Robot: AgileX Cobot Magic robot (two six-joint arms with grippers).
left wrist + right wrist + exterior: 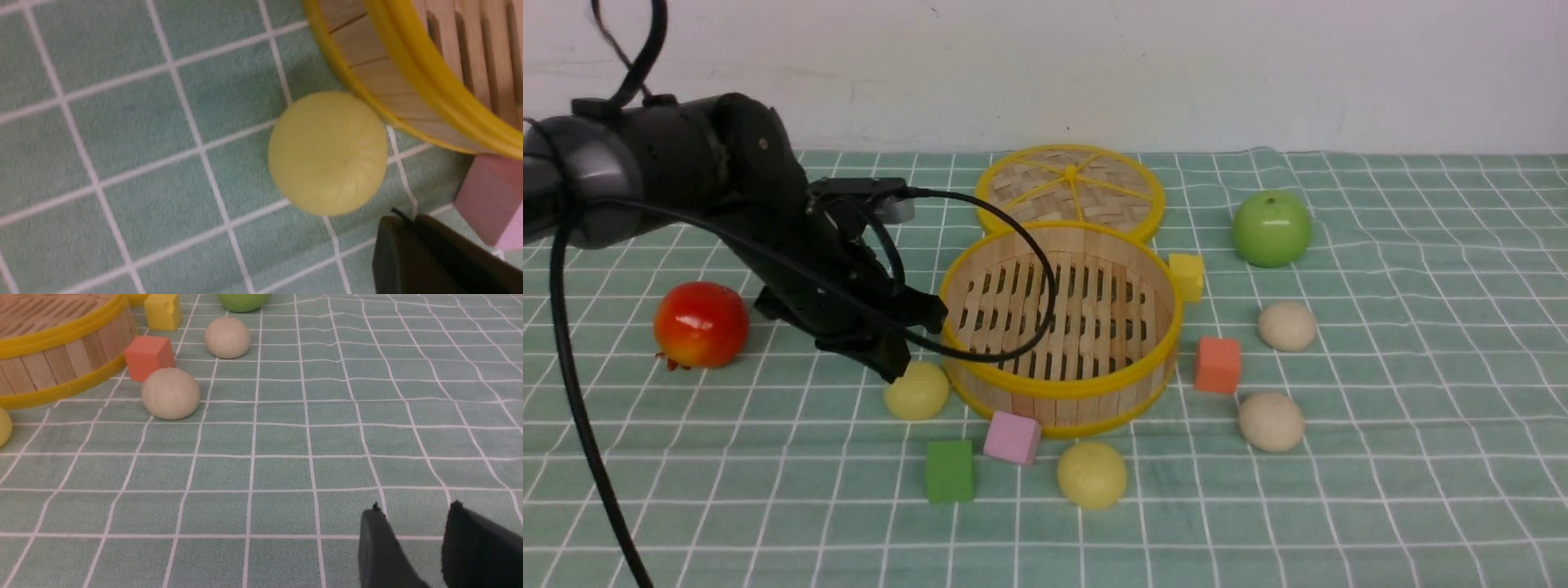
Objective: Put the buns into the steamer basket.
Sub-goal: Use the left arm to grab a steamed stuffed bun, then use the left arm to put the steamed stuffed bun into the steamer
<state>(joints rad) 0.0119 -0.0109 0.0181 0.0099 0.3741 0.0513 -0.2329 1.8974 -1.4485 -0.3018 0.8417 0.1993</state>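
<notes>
A: Front view: left gripper (898, 359) is low, right by a yellow bun (916, 390) beside the steamer basket (1094, 385). All four buns (1092, 475) lie on the worktop (1421, 490), outside it.
B: Left wrist: that bun is just beside the basket wall. Gripper spread or pinched? Pinched nearly shut.
A: Right wrist: right gripper (415, 507) is spread, holding nothing, with two beige buns (170, 393) well ahead.
</notes>
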